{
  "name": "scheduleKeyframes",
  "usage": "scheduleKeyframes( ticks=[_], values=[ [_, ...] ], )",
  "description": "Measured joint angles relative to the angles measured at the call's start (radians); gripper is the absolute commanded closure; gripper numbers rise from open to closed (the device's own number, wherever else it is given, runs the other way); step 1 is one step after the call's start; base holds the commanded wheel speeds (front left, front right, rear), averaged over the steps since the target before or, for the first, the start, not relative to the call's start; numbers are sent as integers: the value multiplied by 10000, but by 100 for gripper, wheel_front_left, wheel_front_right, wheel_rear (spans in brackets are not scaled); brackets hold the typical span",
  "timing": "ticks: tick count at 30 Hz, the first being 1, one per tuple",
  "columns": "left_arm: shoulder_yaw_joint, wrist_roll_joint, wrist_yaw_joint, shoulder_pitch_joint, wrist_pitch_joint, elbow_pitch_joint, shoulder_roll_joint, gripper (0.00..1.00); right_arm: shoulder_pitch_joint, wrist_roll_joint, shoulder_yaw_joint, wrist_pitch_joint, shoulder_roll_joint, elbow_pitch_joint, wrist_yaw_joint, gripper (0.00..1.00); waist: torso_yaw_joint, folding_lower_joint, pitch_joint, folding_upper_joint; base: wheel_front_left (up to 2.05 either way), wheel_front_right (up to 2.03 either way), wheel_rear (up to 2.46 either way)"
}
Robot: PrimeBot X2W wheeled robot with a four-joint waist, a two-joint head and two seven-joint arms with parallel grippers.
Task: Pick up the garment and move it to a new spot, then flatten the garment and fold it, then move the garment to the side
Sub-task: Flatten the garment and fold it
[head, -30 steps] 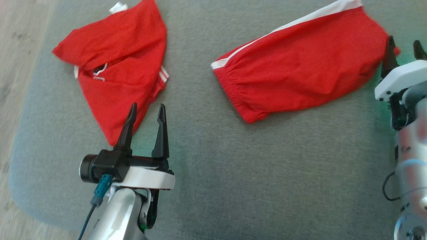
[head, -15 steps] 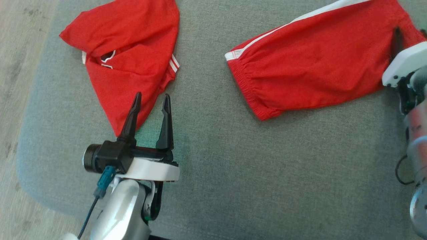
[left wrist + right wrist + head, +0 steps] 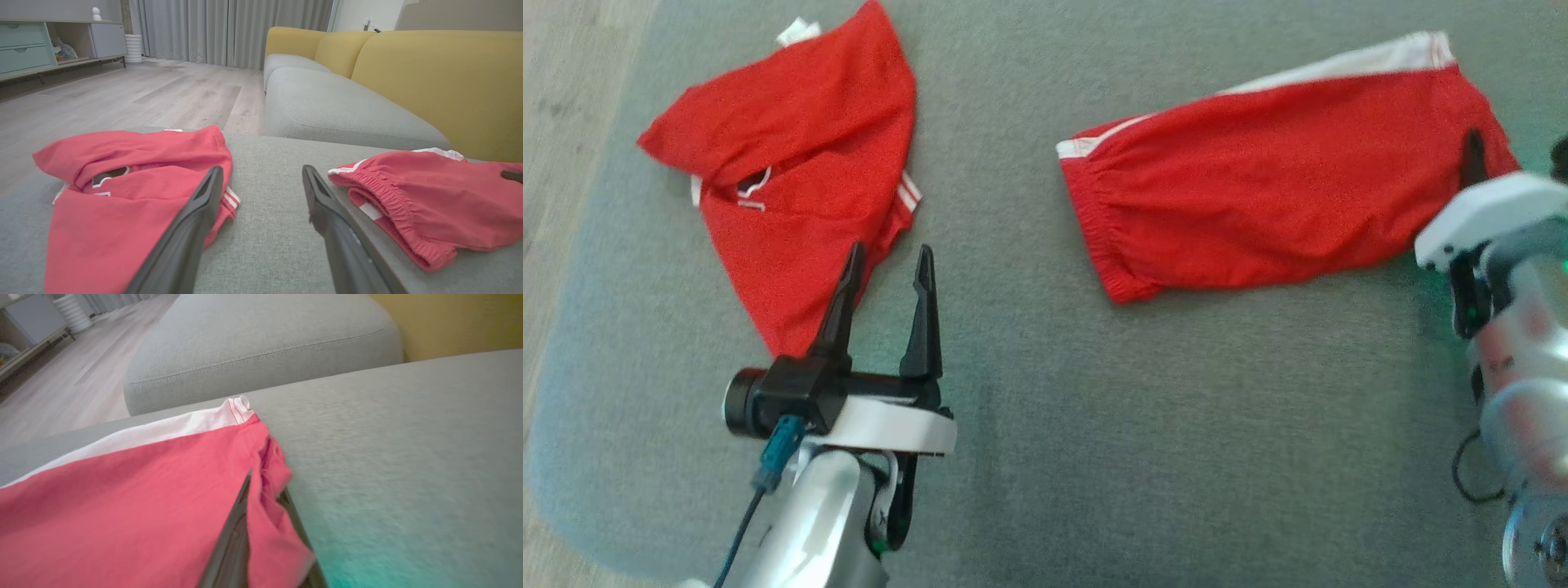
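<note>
At right gripper (image 3: pixel 265 502) tips: red shorts (image 3: pixel 1282 180) hem corner, pinched; rest lies leftward on grey cushion (image 3: pixel 1094 425). Left gripper (image 3: pixel 886 265) spread, second red garment (image 3: pixel 792 188) just beside it. Right fingers stood apart a second ago.

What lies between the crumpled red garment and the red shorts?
Nothing but bare grey cushion separates the crumpled red garment from the red shorts, clearest in the head view.

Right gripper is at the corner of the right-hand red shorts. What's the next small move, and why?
Probably raise the right gripper a little, straight up. It is shut on a fold at the corner of the shorts, while the rest lies on the grey cushion. A short lift would test the grip before carrying. The left gripper is open, holding nothing.
</note>
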Motion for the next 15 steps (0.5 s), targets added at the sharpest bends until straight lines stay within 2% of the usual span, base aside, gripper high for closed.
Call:
scheduleKeyframes(
  ticks=[4, 11, 15],
  values=[
    [228, 67, 0, 297, 0, 88, 0, 0, 697, 757, -81, -186, -138, -23, 0, 100, -355, -1, -471, 0, 0, 0, 0],
    [663, 251, -100, 757, 0, 121, 4, 0, 2087, 2389, -426, -272, -1012, -539, 0, 100, -913, -1, -1190, 0, 0, 0, 0],
    [957, 332, -104, 1045, 0, 117, 8, 0, 2721, 3172, -510, -351, -1104, -1070, 0, 100, -1153, -2, -1457, 0, 0, 0, 0]
  ],
)
